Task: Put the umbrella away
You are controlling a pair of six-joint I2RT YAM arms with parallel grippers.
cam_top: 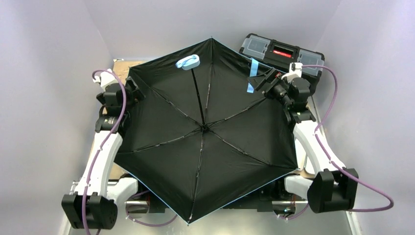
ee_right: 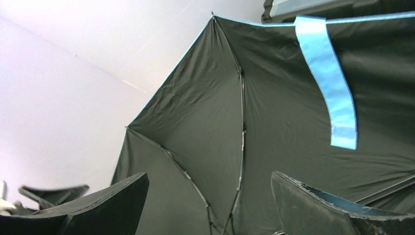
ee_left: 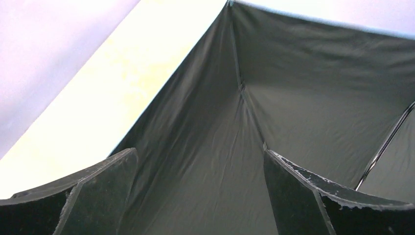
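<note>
The umbrella point(cam_top: 205, 147) lies fully open and upside down across the middle of the table, its black inside facing up. Its black shaft point(cam_top: 197, 95) slants back to the pale blue handle point(cam_top: 188, 62). A light blue closing strap point(ee_right: 328, 83) hangs from the canopy's far right edge. My left gripper point(cam_top: 133, 91) stands open at the canopy's left rim. In the left wrist view the black fabric point(ee_left: 205, 147) fills the gap between the fingers. At the upper right rim my right gripper point(cam_top: 265, 81) is open too, facing ribs point(ee_right: 242, 122) and fabric, holding nothing.
A black toolbox point(cam_top: 281, 50) with a red latch and clear lids stands at the back right, just behind the right gripper. A tan board point(cam_top: 120, 67) shows under the canopy's left back edge. Pale walls close in on three sides.
</note>
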